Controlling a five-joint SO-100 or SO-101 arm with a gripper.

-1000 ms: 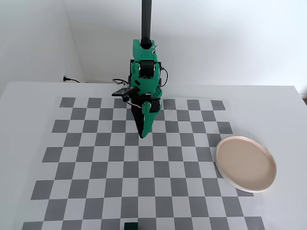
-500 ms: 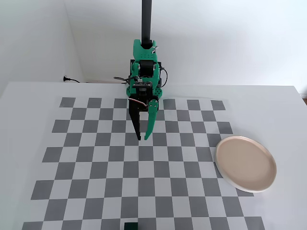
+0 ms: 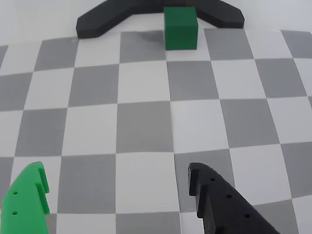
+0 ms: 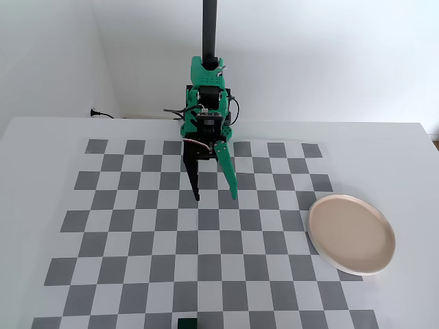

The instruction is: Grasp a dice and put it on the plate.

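Dice (image 3: 181, 28) lies well ahead of the empty gripper (image 3: 119, 187), fingers spread apart.

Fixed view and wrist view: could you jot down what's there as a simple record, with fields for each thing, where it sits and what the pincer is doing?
surface: checkered mat on a white table
dice: dark green cube, at the mat's near edge in the fixed view, untouched
plate: pale, round, empty, at the mat's right edge
pincer: open, holding nothing, over the mat's far half
wrist view: dice lies ahead of the pincer, with several squares between
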